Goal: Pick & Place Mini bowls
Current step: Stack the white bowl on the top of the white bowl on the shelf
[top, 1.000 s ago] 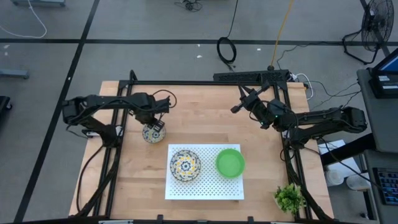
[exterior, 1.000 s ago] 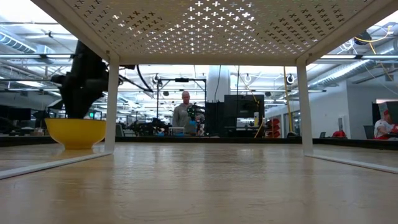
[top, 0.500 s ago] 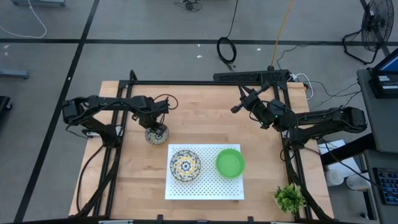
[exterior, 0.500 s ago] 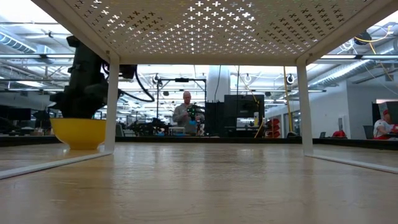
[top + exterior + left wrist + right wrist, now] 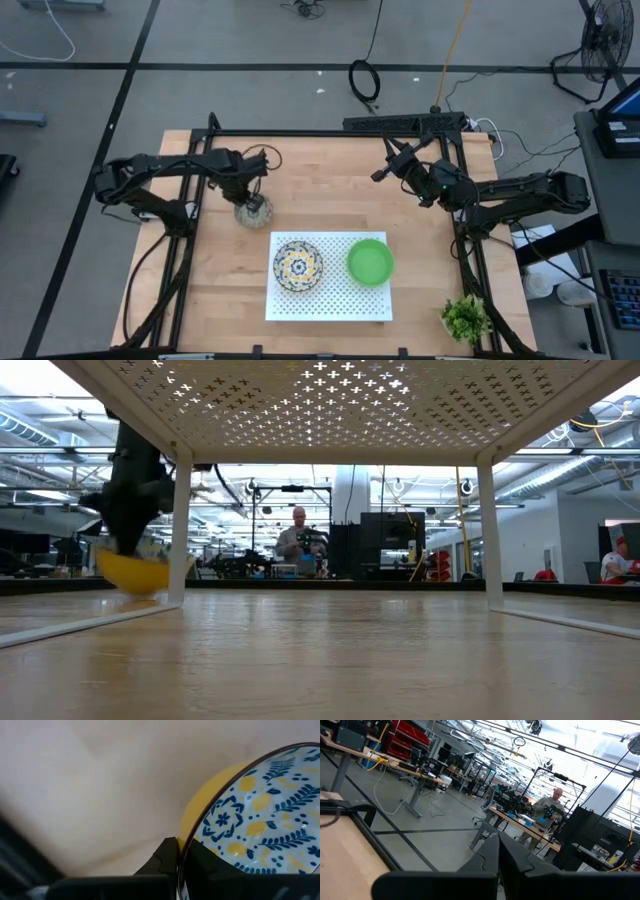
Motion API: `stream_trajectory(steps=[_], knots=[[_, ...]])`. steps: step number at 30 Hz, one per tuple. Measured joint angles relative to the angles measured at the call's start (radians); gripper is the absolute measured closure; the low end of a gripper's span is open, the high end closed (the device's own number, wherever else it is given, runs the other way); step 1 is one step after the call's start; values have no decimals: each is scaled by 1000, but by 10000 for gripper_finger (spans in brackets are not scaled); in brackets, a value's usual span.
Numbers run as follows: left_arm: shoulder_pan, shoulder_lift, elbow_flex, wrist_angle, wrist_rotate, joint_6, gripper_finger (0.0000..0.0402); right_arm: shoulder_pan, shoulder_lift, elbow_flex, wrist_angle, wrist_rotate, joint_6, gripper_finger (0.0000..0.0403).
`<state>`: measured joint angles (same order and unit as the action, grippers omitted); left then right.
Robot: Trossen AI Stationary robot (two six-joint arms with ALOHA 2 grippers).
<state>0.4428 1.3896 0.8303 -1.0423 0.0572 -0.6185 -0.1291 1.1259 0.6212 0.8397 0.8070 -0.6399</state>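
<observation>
My left gripper [image 5: 252,204] is over the table's left part, shut on a mini bowl [image 5: 250,211] that is white with a blue-and-yellow floral pattern inside [image 5: 260,815] and yellow outside [image 5: 135,571]. A second patterned bowl [image 5: 297,266] and a bright green bowl [image 5: 370,261] sit by their bases on a white perforated rack [image 5: 330,305]. My right gripper [image 5: 383,167] waits raised over the table's far right part, shut on nothing [image 5: 497,845]. No other bowls are in view. My left gripper pinches the patterned bowl's rim [image 5: 192,837], with one finger [image 5: 167,852] on the yellow outer wall and the other inside. The fingers come from above, pointing down. In the low view the bowl is tilted, its base just off the table.
The white rack stands on thin legs [image 5: 180,525] [image 5: 490,530] in the table's near middle, right of the held bowl. A small leafy plant [image 5: 465,318] stands at the near right corner. A black frame [image 5: 330,133] rims the table. Bare wood lies between the arms.
My left gripper has come down onto the patterned bowl and taken hold of its rim. The bowl stood level on the table before. Now it is tipped and raised slightly, and has shifted a little to the right.
</observation>
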Motion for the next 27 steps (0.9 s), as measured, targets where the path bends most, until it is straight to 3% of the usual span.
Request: stream_trajectory(steps=[6,12,20,27], knots=[[21,-127,189,-200,-117,-31,391,0,0,0,0,0,0,403],[-4,-224,448,-273,-127,-108,391,0,0,0,1,0,0,403],[-213,-240,708,-197,-44,-188,391,0,0,0,1,0,0,403],[-465,-172,752,-126,-58,-241,391,0,0,0,0,0,0,403]])
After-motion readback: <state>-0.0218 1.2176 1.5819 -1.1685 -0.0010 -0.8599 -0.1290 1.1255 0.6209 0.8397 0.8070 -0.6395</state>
